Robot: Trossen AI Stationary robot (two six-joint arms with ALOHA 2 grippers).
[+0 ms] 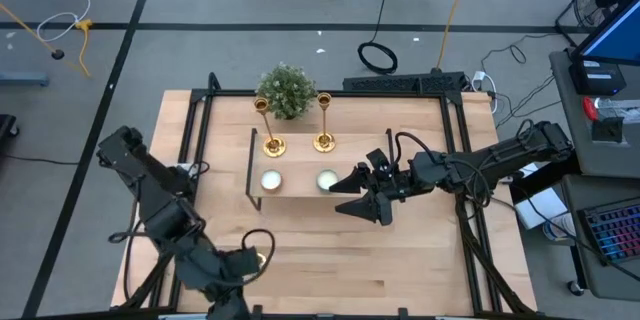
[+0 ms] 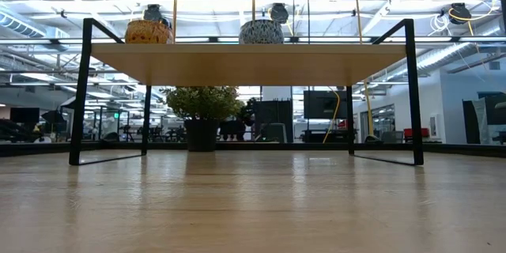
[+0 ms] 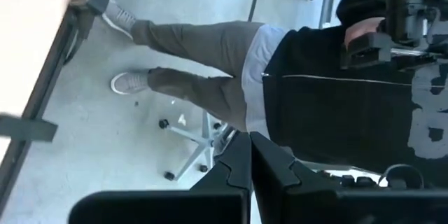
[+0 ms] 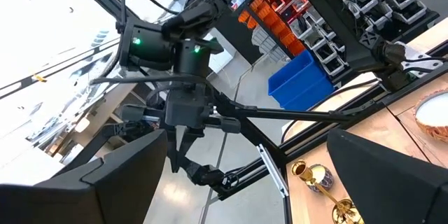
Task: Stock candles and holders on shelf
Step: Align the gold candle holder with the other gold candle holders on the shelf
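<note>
Right gripper (image 1: pixel 352 192) fully spread, empty, at shelf (image 1: pixel 300 192) front edge just beside one candle (image 1: pixel 326 180). Second candle (image 1: pixel 270 180) and two holders (image 1: pixel 272 144) on shelf. Left gripper (image 3: pixel 250 164) closed, empty, at table's near-left corner.

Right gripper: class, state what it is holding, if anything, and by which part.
Nothing. The right gripper hangs open just beside the candle on the shelf, with nothing between its fingers. The left gripper is shut on nothing too.
</note>
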